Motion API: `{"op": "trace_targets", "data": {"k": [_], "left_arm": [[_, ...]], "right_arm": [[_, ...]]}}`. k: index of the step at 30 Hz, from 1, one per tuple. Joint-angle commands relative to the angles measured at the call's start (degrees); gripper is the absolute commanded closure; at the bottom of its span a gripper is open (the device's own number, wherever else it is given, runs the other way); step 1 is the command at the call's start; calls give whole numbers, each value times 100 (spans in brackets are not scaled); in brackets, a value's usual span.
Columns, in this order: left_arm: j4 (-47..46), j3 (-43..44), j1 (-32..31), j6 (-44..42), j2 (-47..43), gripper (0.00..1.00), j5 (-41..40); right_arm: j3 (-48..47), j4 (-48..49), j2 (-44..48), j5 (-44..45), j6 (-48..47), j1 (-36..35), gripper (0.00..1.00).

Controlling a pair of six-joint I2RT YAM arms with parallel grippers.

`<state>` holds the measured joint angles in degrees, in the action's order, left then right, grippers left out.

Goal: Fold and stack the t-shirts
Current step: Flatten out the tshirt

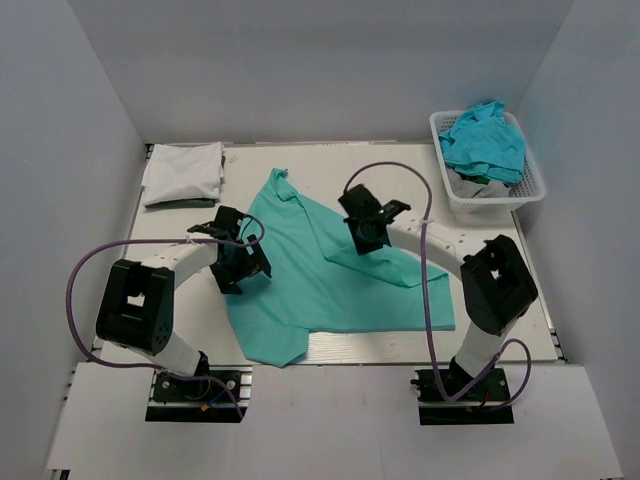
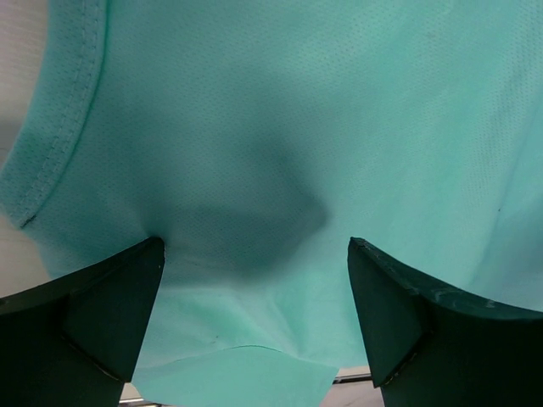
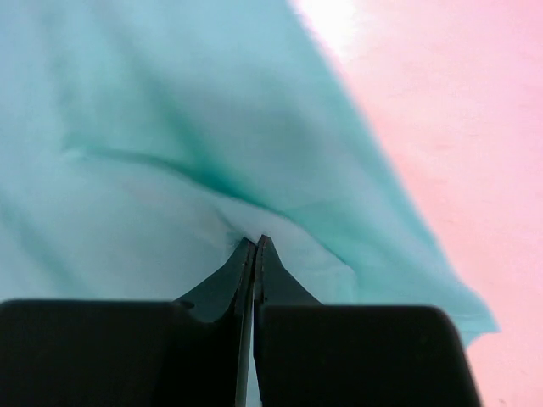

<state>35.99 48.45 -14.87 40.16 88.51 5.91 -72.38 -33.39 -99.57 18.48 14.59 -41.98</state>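
Note:
A teal t-shirt (image 1: pixel 340 285) lies partly folded in the middle of the table. My left gripper (image 1: pixel 240 262) is at its left edge. In the left wrist view its fingers (image 2: pixel 102 314) stand wide apart, open, with the teal cloth (image 2: pixel 280 127) and a hemmed edge below and between them (image 2: pixel 254 254). My right gripper (image 1: pixel 365 232) is over the shirt's upper middle. In the right wrist view its jaws are shut (image 3: pixel 255 243) and pinch a fold of the teal cloth (image 3: pixel 170 127). A folded white t-shirt (image 1: pixel 183 172) lies at the back left.
A white basket (image 1: pixel 530 190) at the back right holds crumpled blue-teal shirts (image 1: pixel 485 140). Purple cables loop from both arms over the table. Grey walls close the table at left, back and right.

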Motion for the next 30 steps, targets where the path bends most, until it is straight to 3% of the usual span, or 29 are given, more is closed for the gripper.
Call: {"op": "trace_targets", "data": {"k": [1,13,26,27,28,29,30], "left_arm": [[206,-169,-33,-35,517,0,-319],[900,165,20,-263,1098,0,-486],[1349,279,72,-536,966,0,-600],[1349,279,72,-536,966,0,-548],[1349,384,72,-536,966,0,-547],[1349,568,20,-588,966,0,-486],[1349,674,20,-588,966,0,-434]], "right_arm": [[-494,-291,-185,472,88,558,100],[-2357,-617,-1530,1237,-26,2289,100],[-3862,-151,-2602,1940,-764,2932,100],[-3880,-72,-2629,1897,-799,2923,97],[-3906,-37,-2646,1905,-922,2958,85],[-4028,-132,-2664,1870,-958,2889,54],[-4160,-211,-2690,1687,-941,2871,43]]}}
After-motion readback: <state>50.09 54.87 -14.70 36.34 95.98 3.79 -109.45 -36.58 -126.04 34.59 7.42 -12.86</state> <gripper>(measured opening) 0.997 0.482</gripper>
